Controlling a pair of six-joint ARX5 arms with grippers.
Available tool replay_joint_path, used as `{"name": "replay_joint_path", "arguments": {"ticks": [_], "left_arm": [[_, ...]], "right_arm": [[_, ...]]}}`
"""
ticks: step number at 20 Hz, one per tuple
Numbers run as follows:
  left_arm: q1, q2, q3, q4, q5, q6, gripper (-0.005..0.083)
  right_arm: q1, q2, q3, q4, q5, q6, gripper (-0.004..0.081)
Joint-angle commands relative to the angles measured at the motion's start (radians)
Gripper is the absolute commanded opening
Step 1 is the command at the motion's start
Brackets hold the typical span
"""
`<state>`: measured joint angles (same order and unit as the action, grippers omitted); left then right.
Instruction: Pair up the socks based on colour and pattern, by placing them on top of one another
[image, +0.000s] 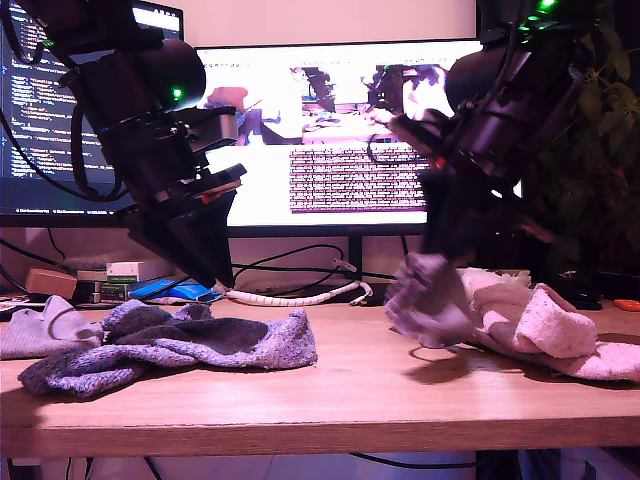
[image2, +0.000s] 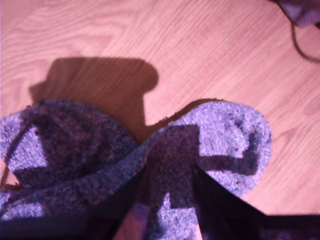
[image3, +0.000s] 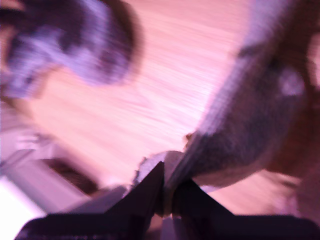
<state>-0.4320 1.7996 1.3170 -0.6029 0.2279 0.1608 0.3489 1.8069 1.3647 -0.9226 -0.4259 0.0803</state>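
Exterior view: first end effector (image: 200, 262) at view's left, spread, poised over speckled blue-purple socks (image: 170, 345) on tabletop (image: 350, 385). Second end effector (image: 432, 262) at view's right, pinching grey sock (image: 430, 300) lifted beside pink socks (image: 545, 325).

Bare table (image: 360, 370) lies open between the blue socks (image: 190, 345) at the exterior view's left and the pink socks (image: 540, 325) at its right; a gripper could pass there. My first gripper (image: 205, 260) hangs just over the blue heap, blocking access from above. My second gripper (image: 440, 245) lifts a grey sock (image: 430, 300) that dangles into the gap's edge (blurred in its wrist view). Behind, the monitor (image: 340, 130), cables (image: 295, 295) and small boxes (image: 110, 280) crowd the table's back edge.
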Motion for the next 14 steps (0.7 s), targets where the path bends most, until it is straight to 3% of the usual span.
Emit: {"name": "replay_joint_path", "arguments": {"ticks": [1, 3, 7, 12, 14], "left_arm": [[-0.003, 0.005, -0.021, 0.009, 0.005, 0.004, 0.0213], [-0.003, 0.005, -0.021, 0.012, 0.010, 0.004, 0.0213], [-0.003, 0.005, -0.021, 0.011, 0.014, 0.003, 0.0213], [-0.003, 0.005, -0.021, 0.001, 0.020, 0.003, 0.0213], [-0.003, 0.005, -0.021, -0.009, 0.027, 0.003, 0.0213]], "right_arm": [[0.003, 0.020, -0.022, -0.003, 0.028, -0.002, -0.0012], [0.023, 0.023, -0.022, 0.006, 0.043, 0.001, -0.0012], [0.116, 0.043, -0.022, 0.028, 0.174, 0.006, -0.0012], [0.198, 0.084, -0.020, 0.054, 0.201, 0.020, -0.0001], [0.208, 0.095, -0.018, 0.066, 0.201, 0.010, 0.0165]]}}
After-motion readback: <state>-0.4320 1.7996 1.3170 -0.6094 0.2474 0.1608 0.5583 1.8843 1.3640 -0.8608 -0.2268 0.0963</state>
